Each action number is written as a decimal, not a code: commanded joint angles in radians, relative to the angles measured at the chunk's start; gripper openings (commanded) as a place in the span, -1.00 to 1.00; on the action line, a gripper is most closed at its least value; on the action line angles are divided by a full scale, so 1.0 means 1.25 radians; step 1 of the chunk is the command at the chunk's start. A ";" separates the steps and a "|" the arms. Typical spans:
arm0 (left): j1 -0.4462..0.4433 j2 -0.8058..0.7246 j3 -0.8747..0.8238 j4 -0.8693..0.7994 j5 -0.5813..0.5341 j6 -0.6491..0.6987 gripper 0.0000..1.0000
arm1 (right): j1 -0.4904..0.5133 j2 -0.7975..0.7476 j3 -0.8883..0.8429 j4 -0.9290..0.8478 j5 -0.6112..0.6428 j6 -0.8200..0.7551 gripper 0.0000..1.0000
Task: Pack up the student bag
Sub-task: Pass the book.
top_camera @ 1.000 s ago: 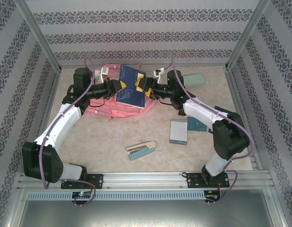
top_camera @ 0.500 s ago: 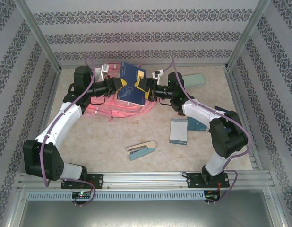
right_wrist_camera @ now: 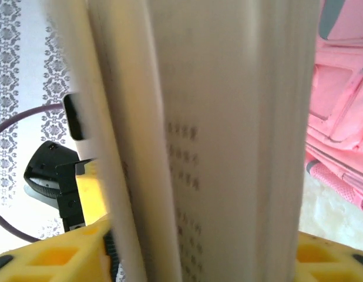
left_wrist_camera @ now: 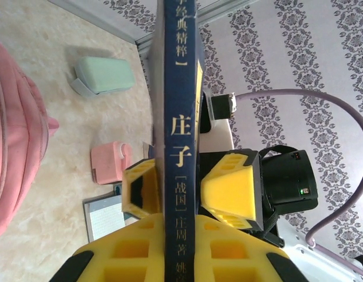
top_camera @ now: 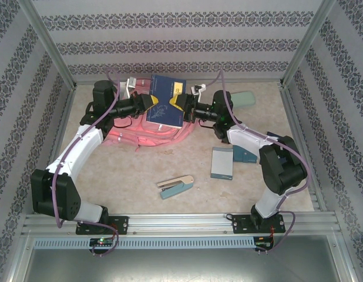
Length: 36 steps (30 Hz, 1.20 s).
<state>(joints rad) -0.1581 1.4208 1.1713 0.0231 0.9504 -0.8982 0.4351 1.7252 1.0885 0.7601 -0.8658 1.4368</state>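
Two matching arms for you: left arm [top_camera: 76, 147] and right arm [top_camera: 247, 136] wear white shells between chunky black joint housings, with a lilac cable [left_wrist_camera: 287, 91] trailing back from each tool. Up front, left gripper [top_camera: 151, 104] and right gripper [top_camera: 180, 103] carry blocky yellow fingers [left_wrist_camera: 228, 191] with hollow pockets, and just behind those a green light [left_wrist_camera: 300, 191] glows on the black wrist.

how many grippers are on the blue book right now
2. The left gripper is shut on the blue book's left edge. The right gripper straddles its right edge. Both are above the student bag. None looks hidden.
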 commanded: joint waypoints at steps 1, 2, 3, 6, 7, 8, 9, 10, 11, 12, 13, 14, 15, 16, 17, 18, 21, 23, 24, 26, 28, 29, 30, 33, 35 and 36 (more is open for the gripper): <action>-0.010 0.004 -0.001 0.019 0.018 0.032 -1.00 | -0.011 0.003 -0.012 0.093 -0.023 0.038 -0.02; -0.010 0.006 -0.001 0.010 0.018 0.040 -1.00 | -0.013 -0.002 -0.016 0.094 -0.024 0.037 -0.08; -0.009 0.009 -0.002 0.003 0.017 0.046 -1.00 | -0.016 -0.005 -0.020 0.094 -0.024 0.036 -0.14; -0.008 0.016 -0.005 -0.007 0.016 0.053 -1.00 | -0.024 -0.013 -0.033 0.093 -0.023 0.032 -0.56; -0.009 0.018 -0.006 -0.008 0.015 0.054 -1.00 | -0.026 -0.016 -0.037 0.092 -0.022 0.033 -0.75; -0.009 0.022 -0.007 -0.010 0.014 0.055 -1.00 | -0.028 -0.018 -0.042 0.091 -0.021 0.031 -0.90; -0.008 0.026 -0.004 -0.016 0.013 0.060 -1.00 | -0.030 -0.021 -0.045 0.088 -0.020 0.028 -1.00; -0.010 0.029 -0.001 -0.025 0.009 0.067 -1.00 | -0.033 -0.025 -0.050 0.085 -0.017 0.025 -1.00; -0.010 0.031 0.004 -0.043 0.002 0.079 -0.87 | -0.036 -0.029 -0.055 0.081 -0.014 0.020 -1.00; -0.009 0.035 0.011 -0.067 -0.009 0.094 -0.70 | -0.040 -0.034 -0.061 0.076 -0.010 0.016 -1.00; -0.009 0.037 0.022 -0.096 -0.023 0.113 -0.59 | -0.046 -0.040 -0.069 0.070 -0.003 0.011 -1.00; -0.009 0.043 0.031 -0.129 -0.038 0.135 -0.47 | -0.054 -0.048 -0.079 0.063 0.006 0.004 -1.00; -0.010 0.046 0.041 -0.160 -0.059 0.155 -0.36 | -0.061 -0.056 -0.088 0.056 0.013 -0.004 -1.00; -0.010 0.052 0.053 -0.198 -0.084 0.178 -0.35 | -0.070 -0.068 -0.104 0.043 0.023 -0.013 -1.00; -0.013 0.060 0.065 -0.230 -0.110 0.202 -0.35 | -0.080 -0.081 -0.118 0.027 0.035 -0.024 -1.00; -0.018 0.069 0.084 -0.268 -0.141 0.228 -0.33 | -0.090 -0.092 -0.129 0.008 0.045 -0.039 -1.00; -0.056 0.107 0.140 -0.382 -0.253 0.322 -0.33 | -0.121 -0.121 -0.167 -0.061 0.076 -0.079 -1.00; -0.079 0.136 0.159 -0.410 -0.312 0.348 -0.33 | -0.142 -0.136 -0.203 -0.072 0.097 -0.084 -1.00; -0.091 0.151 0.173 -0.426 -0.350 0.364 -0.32 | -0.151 -0.144 -0.217 -0.077 0.106 -0.085 -1.00; -0.134 0.189 0.219 -0.476 -0.455 0.409 -0.29 | -0.173 -0.168 -0.248 -0.103 0.126 -0.097 -1.00; -0.174 0.233 0.266 -0.518 -0.541 0.449 -0.28 | -0.189 -0.198 -0.269 -0.131 0.139 -0.113 -1.00; -0.196 0.257 0.296 -0.537 -0.586 0.468 -0.28 | -0.197 -0.214 -0.276 -0.155 0.143 -0.128 -1.00; -0.212 0.285 0.323 -0.554 -0.616 0.484 -0.27 | -0.203 -0.232 -0.279 -0.178 0.147 -0.143 -1.00; -0.253 0.364 0.397 -0.592 -0.697 0.519 -0.22 | -0.219 -0.282 -0.281 -0.261 0.159 -0.192 -1.00; -0.277 0.417 0.442 -0.607 -0.743 0.543 -0.14 | -0.229 -0.311 -0.286 -0.297 0.166 -0.211 -1.00; -0.286 0.442 0.459 -0.617 -0.761 0.551 -0.08 | -0.233 -0.321 -0.291 -0.308 0.168 -0.216 -1.00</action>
<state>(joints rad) -0.4873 1.9144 1.6806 -0.6453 0.1612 -0.3042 0.1577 1.3849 0.7296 0.4206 -0.6800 1.2419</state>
